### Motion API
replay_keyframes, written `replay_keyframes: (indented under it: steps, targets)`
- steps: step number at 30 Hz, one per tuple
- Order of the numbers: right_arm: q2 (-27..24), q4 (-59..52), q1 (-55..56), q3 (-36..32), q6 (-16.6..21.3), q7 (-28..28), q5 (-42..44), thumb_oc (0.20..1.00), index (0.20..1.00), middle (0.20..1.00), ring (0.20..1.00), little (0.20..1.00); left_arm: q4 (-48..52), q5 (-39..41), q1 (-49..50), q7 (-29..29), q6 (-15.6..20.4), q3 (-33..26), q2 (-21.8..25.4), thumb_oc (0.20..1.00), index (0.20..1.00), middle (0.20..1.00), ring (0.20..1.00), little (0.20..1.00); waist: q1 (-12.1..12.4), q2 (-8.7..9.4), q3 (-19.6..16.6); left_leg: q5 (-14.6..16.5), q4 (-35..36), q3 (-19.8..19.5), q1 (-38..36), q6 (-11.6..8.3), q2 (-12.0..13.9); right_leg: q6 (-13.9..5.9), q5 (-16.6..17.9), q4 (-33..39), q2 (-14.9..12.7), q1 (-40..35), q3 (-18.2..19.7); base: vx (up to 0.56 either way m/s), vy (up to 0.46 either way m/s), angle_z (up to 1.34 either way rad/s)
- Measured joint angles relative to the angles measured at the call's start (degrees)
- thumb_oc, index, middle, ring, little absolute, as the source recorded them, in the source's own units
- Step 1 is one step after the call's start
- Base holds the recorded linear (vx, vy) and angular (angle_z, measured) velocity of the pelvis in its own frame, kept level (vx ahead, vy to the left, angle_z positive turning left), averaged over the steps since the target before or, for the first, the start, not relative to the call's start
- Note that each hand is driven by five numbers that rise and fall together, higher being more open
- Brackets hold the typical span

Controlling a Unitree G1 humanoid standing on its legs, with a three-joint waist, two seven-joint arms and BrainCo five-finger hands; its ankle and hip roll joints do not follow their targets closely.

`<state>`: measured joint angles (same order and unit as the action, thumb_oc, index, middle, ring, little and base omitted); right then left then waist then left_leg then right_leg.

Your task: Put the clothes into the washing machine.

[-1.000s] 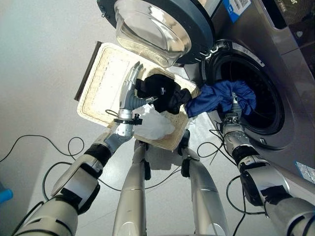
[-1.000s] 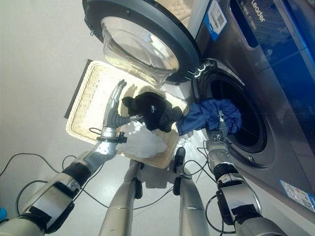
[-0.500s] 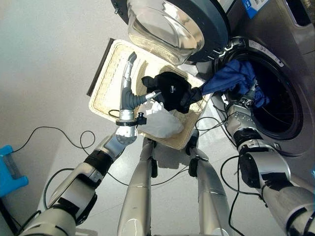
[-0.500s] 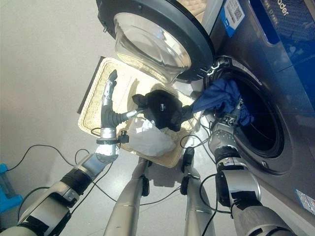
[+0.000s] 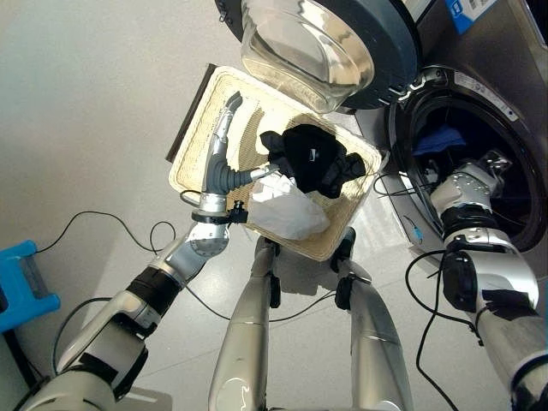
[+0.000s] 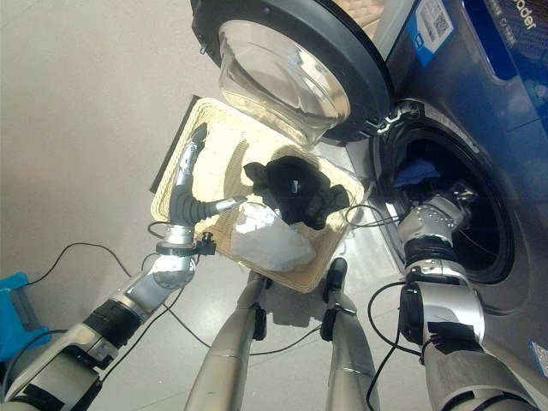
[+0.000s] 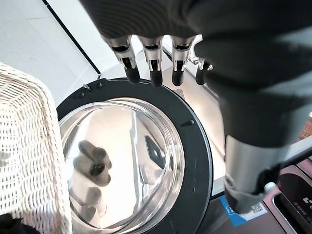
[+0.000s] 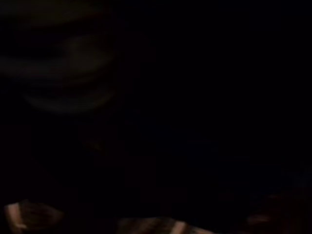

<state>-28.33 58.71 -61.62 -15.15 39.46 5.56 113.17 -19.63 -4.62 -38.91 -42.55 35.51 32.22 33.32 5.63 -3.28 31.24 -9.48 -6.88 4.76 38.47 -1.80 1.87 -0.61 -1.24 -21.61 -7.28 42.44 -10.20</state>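
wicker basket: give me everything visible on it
The wicker basket is a shallow rectangular tray of pale cream woven material with a low rim, lying on the grey floor under the washer's open door. It holds a black garment and a white garment. The left hand reaches over it, fingers straight, thumb toward the black garment.

Three garments are counted: one black (image 5: 315, 159), one white (image 5: 287, 211), one blue (image 5: 443, 139); one wicker basket (image 5: 199, 159), one washing machine (image 5: 505, 77)
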Motion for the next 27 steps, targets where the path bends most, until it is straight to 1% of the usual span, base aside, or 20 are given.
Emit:
replay_keyframes:
  steps: [4,5,7,9,10,12,13,14,15,17,18,19,22,24,25,27]
  targets:
    - [0.3,0.1,0.0,-0.3,2.4,3.1,0.1,0.2,0.2,0.2,0.2,0.2,0.5,1.2,-0.2,1.6,-0.7,0.6,0.3,1.0,1.0,1.0,1.0,1.0,-0.1,0.0,0.0,0.0,-0.2,0.0,0.0,0.0,0.0,0.01,0.0,-0.1,0.0,0.0,0.0,0.0,0.0,0.0]
    - [0.2,0.1,0.0,-0.5,3.3,4.1,0.1,0.2,0.2,0.2,0.2,0.2,0.4,1.2,-0.3,2.3,-2.0,1.1,0.4,1.0,1.0,1.0,1.0,1.0,-0.2,0.0,0.0,0.0,-0.2,0.0,0.0,0.0,0.0,0.02,0.0,-0.1,0.0,0.0,0.0,0.0,0.0,0.0]
    - [0.3,0.1,-0.4,-0.5,5.6,6.6,0.1,0.2,0.2,0.2,0.2,0.2,0.1,1.4,-1.4,4.7,-7.9,5.0,0.9,1.0,1.0,1.0,1.0,1.0,-0.1,-0.01,0.0,0.0,-0.3,0.1,0.0,0.0,0.0,0.01,0.0,-0.1,0.0,0.0,0.1,0.0,0.0,0.0]
    - [0.3,0.1,-0.7,-0.4,6.6,7.4,0.1,0.2,0.2,0.2,0.2,0.2,-0.8,1.4,-2.4,5.9,-11.4,8.2,1.4,1.0,1.0,1.0,1.0,1.0,-0.1,-0.01,0.0,0.0,-0.3,0.2,0.0,0.01,0.0,-0.02,0.1,-0.2,0.0,0.1,0.2,-0.01,0.006,-0.02]
    - [0.4,0.0,-1.4,-0.3,8.1,8.3,0.1,0.2,0.2,0.2,0.2,0.2,-2.2,1.0,-3.0,7.5,-15.5,11.2,1.6,1.0,1.0,1.0,1.0,1.0,-0.2,-0.01,0.0,0.0,-0.2,0.4,0.2,0.02,-0.1,-0.06,0.1,0.0,-0.1,0.4,0.3,-0.01,0.011,-0.04]
    - [0.4,-0.1,-1.9,0.1,10.0,8.9,0.1,0.2,0.2,0.2,0.2,0.2,-3.1,1.1,-3.7,8.4,-18.8,13.7,2.1,1.0,1.0,1.0,1.0,1.0,-0.2,-0.01,0.0,0.0,0.0,0.6,0.3,0.06,-0.1,-0.06,0.1,0.1,-0.1,0.8,0.5,-0.01,0.007,-0.05]
    - [0.5,-0.1,-2.3,0.2,11.2,9.3,0.1,0.2,0.2,0.2,0.2,0.2,-4.1,1.2,-4.3,9.3,-20.8,15.8,2.3,1.0,1.0,1.0,1.0,1.0,-0.1,-0.01,0.0,-0.1,0.1,0.8,0.3,0.11,-0.1,-0.09,0.1,-0.1,-0.1,0.9,0.6,-0.01,0.008,-0.05]
    - [0.5,-0.1,-2.4,0.2,11.8,9.3,0.1,0.655,0.655,0.655,0.655,0.655,-4.4,1.2,-4.4,9.8,-22.2,16.6,2.4,1.0,1.0,1.0,1.0,1.0,-0.2,-0.02,0.0,-0.1,0.3,0.9,0.3,0.11,-0.1,-0.11,0.1,0.0,-0.1,1.0,0.7,-0.02,0.012,-0.05]
    - [0.5,-0.1,-2.5,0.2,12.1,9.3,0.1,1.0,1.0,1.0,1.0,1.0,-4.6,1.5,-5.0,10.1,-23.5,18.4,3.0,1.0,1.0,1.0,1.0,1.0,-0.2,-0.02,0.0,-0.1,0.4,1.0,0.4,0.12,-0.1,-0.11,0.1,0.0,-0.1,1.1,0.8,0.0,0.0,0.0]
    - [0.5,-0.1,-2.6,0.2,12.4,9.2,0.2,1.0,1.0,1.0,1.0,1.0,-4.6,1.5,-5.3,10.6,-25.0,18.9,3.3,1.0,1.0,1.0,1.0,1.0,-0.2,-0.02,0.0,-0.1,0.4,1.2,0.4,0.13,-0.1,-0.12,0.1,0.0,-0.1,1.2,0.8,-0.01,0.006,-0.02]
    - [0.5,-0.1,-2.6,0.2,12.4,9.2,0.2,1.0,1.0,1.0,1.0,1.0,-4.7,1.6,-5.8,11.0,-26.5,18.9,3.3,1.0,1.0,1.0,1.0,1.0,-0.2,-0.02,0.0,-0.1,0.5,1.2,0.4,0.13,-0.2,-0.13,0.1,0.0,-0.2,1.3,0.9,-0.03,0.013,-0.03]
    - [0.5,-0.1,-2.7,0.2,12.4,9.1,0.2,1.0,1.0,1.0,1.0,1.0,-5.2,2.0,-7.3,12.0,-28.4,20.2,3.4,1.0,1.0,1.0,1.0,1.0,-0.2,-0.02,0.0,-0.1,0.5,1.3,0.4,0.13,-0.2,-0.13,0.1,0.0,-0.2,1.4,1.0,0.0,0.0,0.0]
    - [0.7,-0.1,-3.4,0.4,12.4,9.0,0.2,1.0,1.0,1.0,1.0,1.0,-6.6,2.2,-9.5,14.0,-32.1,22.1,3.1,1.0,1.0,1.0,1.0,1.0,-0.5,-0.02,0.0,-0.1,0.5,1.5,0.6,0.13,-0.2,-0.15,0.1,-0.1,-0.2,1.9,1.3,0.0,0.001,-0.02]
    - [0.8,0.0,-3.7,0.9,12.3,8.3,0.2,1.0,1.0,1.0,1.0,1.0,-6.9,3.3,-10.2,15.5,-35.3,22.9,2.9,1.0,1.0,1.0,1.0,1.0,-0.8,-0.03,0.0,-0.1,0.5,1.5,0.8,0.13,-0.2,-0.15,0.1,-0.1,-0.1,2.1,1.3,0.0,0.0,0.0]
    - [1.1,0.0,-4.0,0.9,12.2,7.9,0.2,1.0,1.0,1.0,1.0,1.0,-7.8,3.8,-10.9,16.5,-37.6,23.7,2.7,1.0,1.0,1.0,1.0,1.0,-1.1,-0.02,0.0,-0.1,0.5,1.5,0.9,0.13,-0.2,-0.15,0.1,-0.1,-0.1,2.2,1.3,0.0,0.0,0.0]
    - [1.4,0.0,-4.3,1.4,11.9,7.9,0.2,1.0,1.0,1.0,1.0,1.0,-8.9,4.2,-11.2,17.5,-39.5,24.1,2.7,1.0,1.0,1.0,1.0,1.0,-1.7,-0.02,0.0,-0.1,0.5,1.5,0.9,0.13,-0.2,-0.21,0.2,-0.1,-0.2,2.2,1.3,0.0,0.0,0.0]
